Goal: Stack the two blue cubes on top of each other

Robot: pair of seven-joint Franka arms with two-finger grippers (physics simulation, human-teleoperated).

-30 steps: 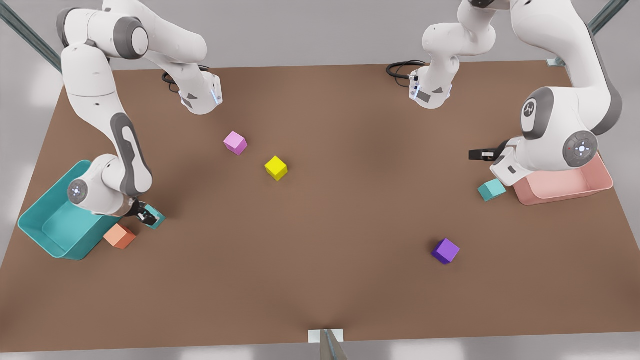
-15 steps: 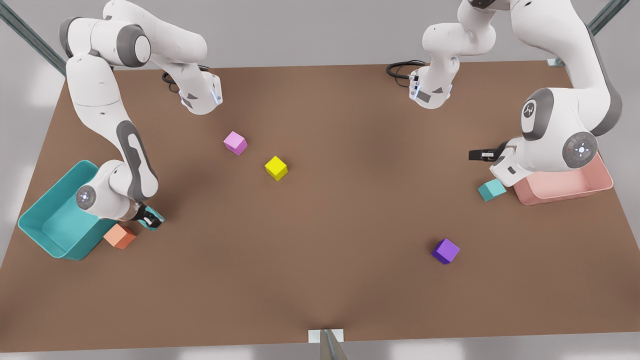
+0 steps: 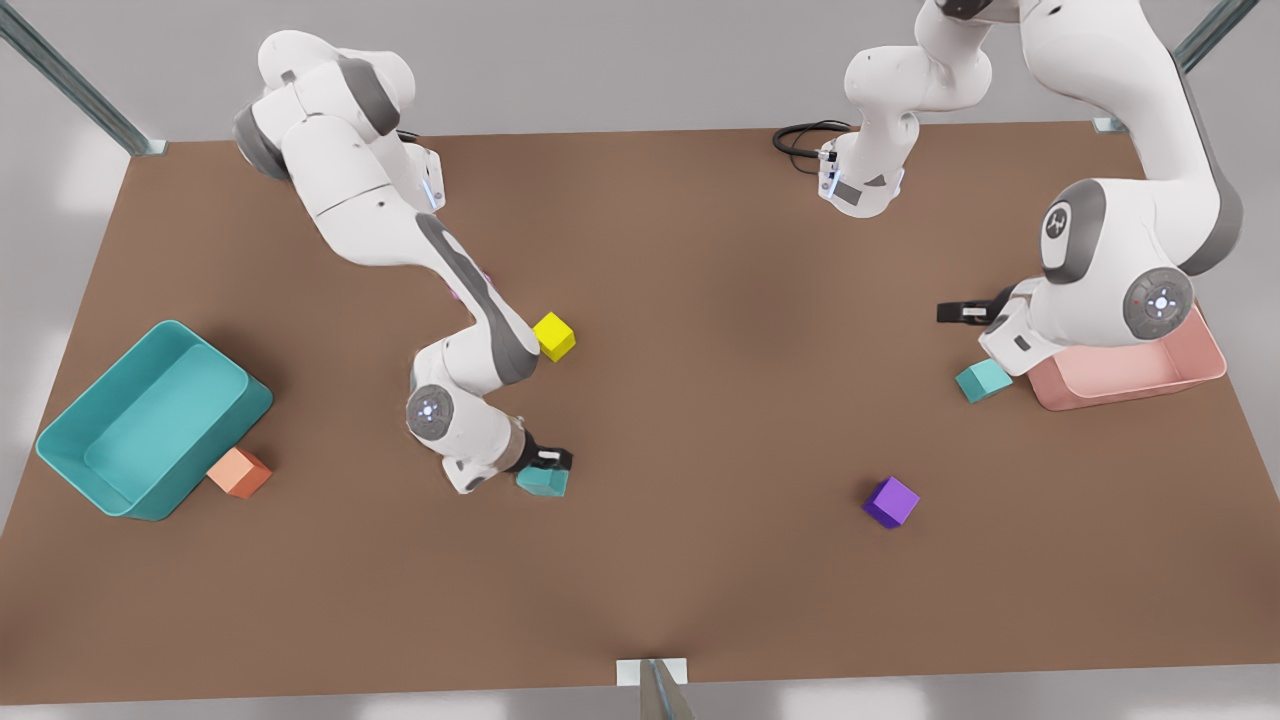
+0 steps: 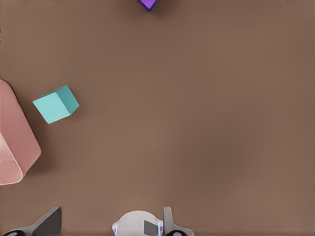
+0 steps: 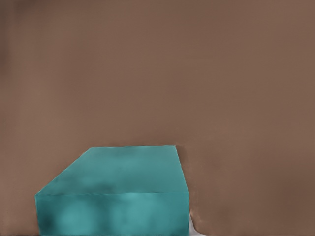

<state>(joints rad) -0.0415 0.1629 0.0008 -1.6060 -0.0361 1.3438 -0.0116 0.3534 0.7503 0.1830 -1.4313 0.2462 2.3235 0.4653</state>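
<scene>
Lower centre of the front view, right tool (image 3: 548, 462): closed on the first light teal matte cube (image 3: 543, 483). Its dark fingers sit over the cube's upper edge.
First light teal matte cube: held at the tip of the arm on the front view's left, over bare brown table (image 3: 700, 420). Its top and one side face appear close up in the right wrist view (image 5: 115, 191). Contact with the table cannot be told.
Second light teal matte cube (image 3: 983, 380): flat on the table at the right of the front view, just beside the corner of the pale pink plastic bin (image 3: 1130, 385). The left wrist view shows a narrow strip of table between the cube (image 4: 55, 103) and the bin wall (image 4: 15, 142). It lies well apart from the first cube.
Left tool (image 3: 960, 311): in the right part of the front view, above and slightly left of the second cube, not touching it. I cannot tell whether it is wide or narrow.
Small purple cube (image 3: 890, 501): lower right of the front view, between the two teal cubes but nearer the second. One corner shows at the upper edge of the left wrist view (image 4: 147, 4).
Small yellow cube (image 3: 553, 336): centre left of the front view, just beside the forearm of the arm carrying the right tool.
Small orange cube (image 3: 239, 473): lower left, against the large teal plastic bin (image 3: 106, 383).
</scene>
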